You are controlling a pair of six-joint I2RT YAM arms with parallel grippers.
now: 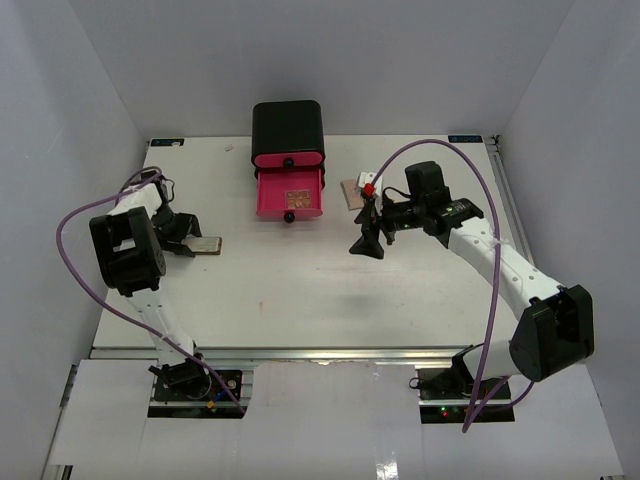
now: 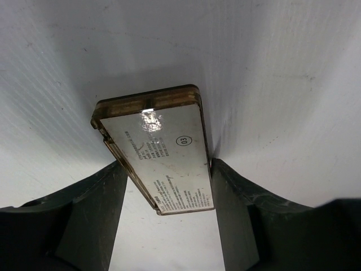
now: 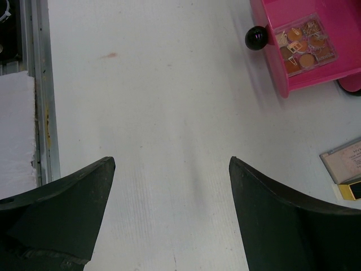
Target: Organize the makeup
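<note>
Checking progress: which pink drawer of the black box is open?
The lower pink drawer, pulled out with a square pink-brown eyeshadow palette inside; the upper pink drawer is shut.

In the right wrist view the pink drawer [image 3: 333, 76] runs off the top and right edges. A flat grey box [image 3: 345, 161] just below it is cut by the right edge. From above, that box is to the right of the drawer. The print on the flat compact [image 2: 163, 152] is too fine to read.
</note>
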